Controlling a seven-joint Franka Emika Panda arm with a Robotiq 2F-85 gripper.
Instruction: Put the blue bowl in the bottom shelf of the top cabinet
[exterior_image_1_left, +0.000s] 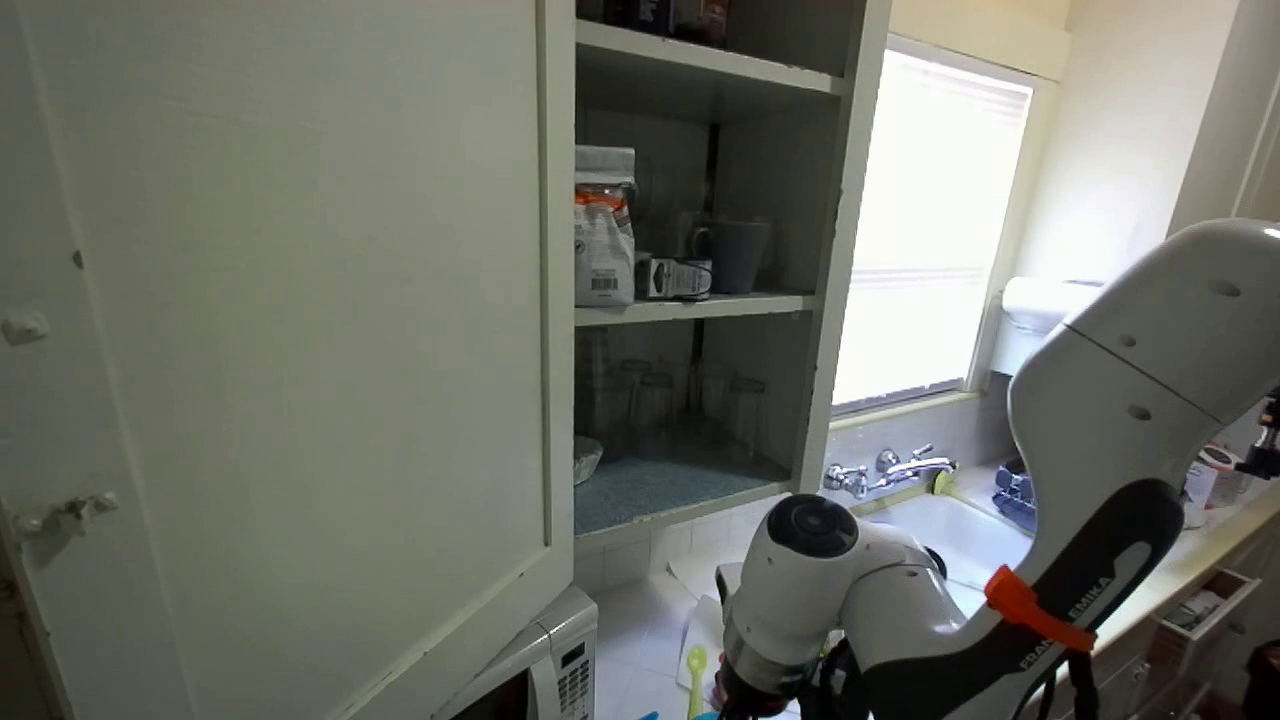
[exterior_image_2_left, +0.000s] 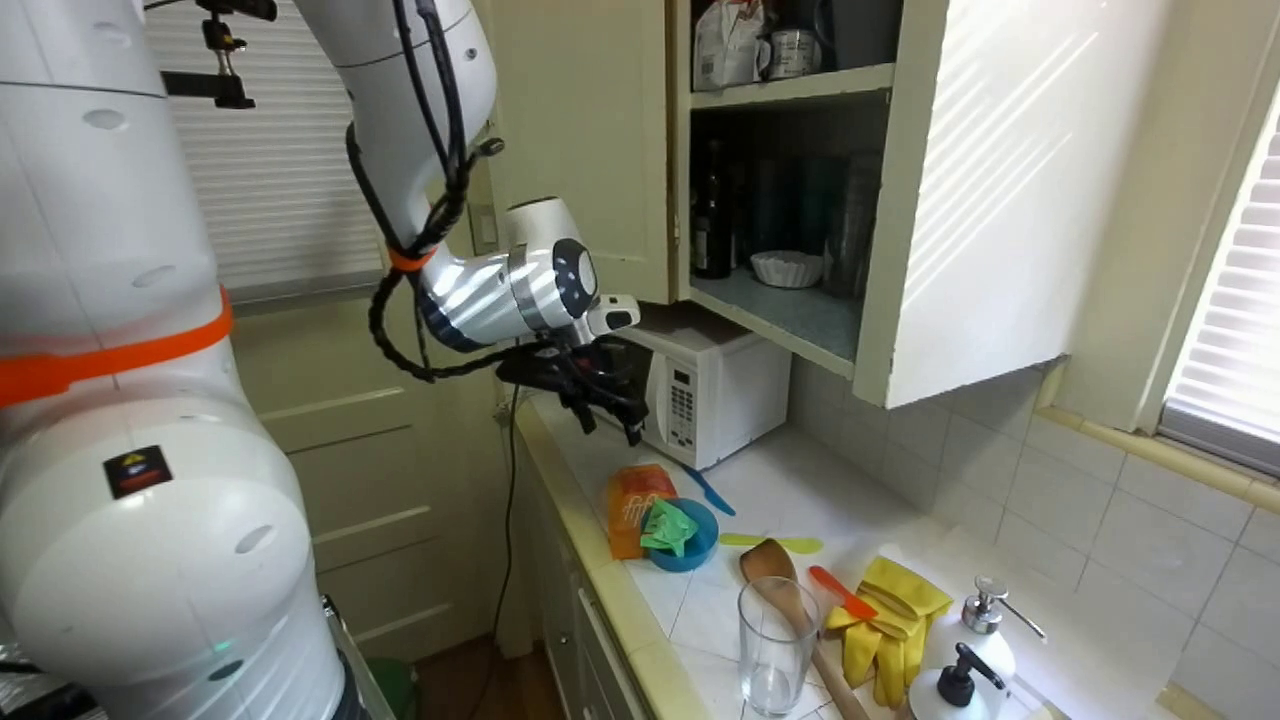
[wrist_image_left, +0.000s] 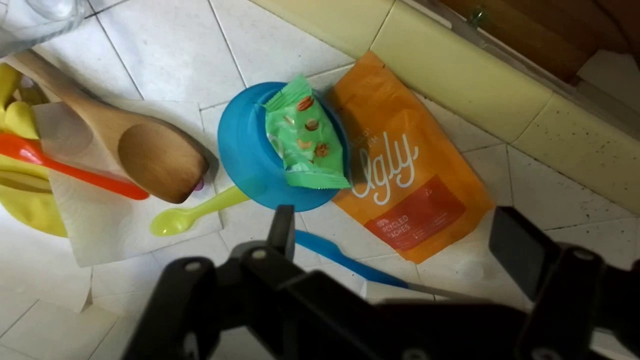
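Counter (exterior_image_2_left: 850, 490): white tile, lower middle of an exterior view.
Blue bowl (wrist_image_left: 245, 150): on the counter, upper centre of the wrist view, a green packet (wrist_image_left: 306, 140) lying in it; its right edge overlaps an orange pouch (wrist_image_left: 420, 165).
Gripper (wrist_image_left: 402, 240): along the bottom of the wrist view, fingers (wrist_image_left: 522, 252) spread wide apart.
Top cabinet (exterior_image_2_left: 1000, 220): upper right of an exterior view, door (exterior_image_2_left: 590, 130) swung aside.
Bottom shelf (exterior_image_2_left: 790, 312): right of centre there, bearing a white fluted dish (exterior_image_2_left: 787, 270) and a dark bottle (exterior_image_2_left: 712, 230).
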